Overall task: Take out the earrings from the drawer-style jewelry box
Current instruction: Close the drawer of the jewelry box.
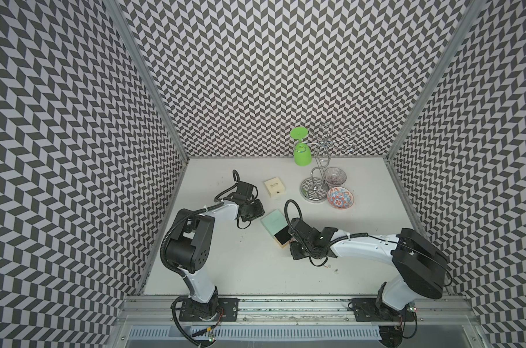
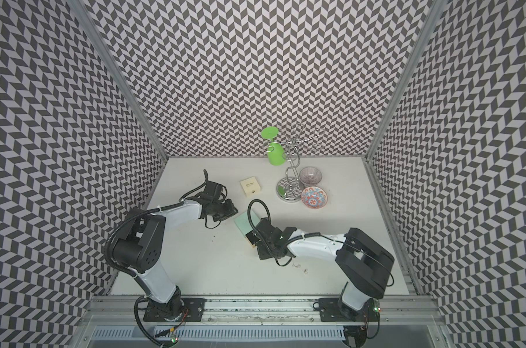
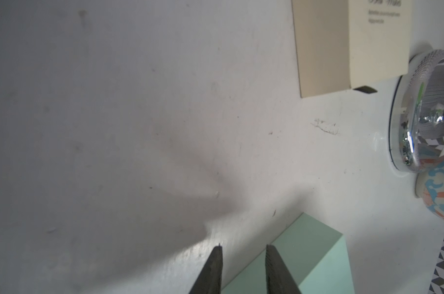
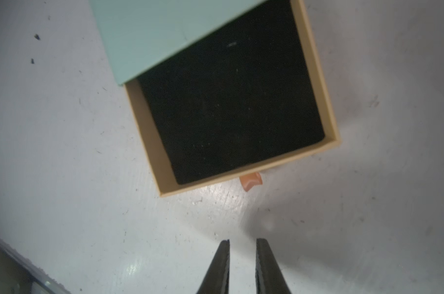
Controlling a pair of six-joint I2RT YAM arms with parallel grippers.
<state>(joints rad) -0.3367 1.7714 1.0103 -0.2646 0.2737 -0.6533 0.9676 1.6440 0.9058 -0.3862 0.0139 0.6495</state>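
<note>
Zigzag-patterned walls enclose a white counter point(image 1: 255, 271). On it the jewelry box point(image 1: 273, 222) lies with its drawer point(image 4: 145, 137) slid out, its black lining bare in the right wrist view. Tiny silvery earrings point(image 1: 336, 271) lie on the counter at about four o'clock from the box, so the job looks nearly or wholly done, though the part under the sleeve is hidden. Left pincer point(image 3: 243, 248), at the box's ten o'clock, and right pincer point(image 4: 242, 241), at the drawer's five o'clock, each stand slightly apart, empty.
</note>
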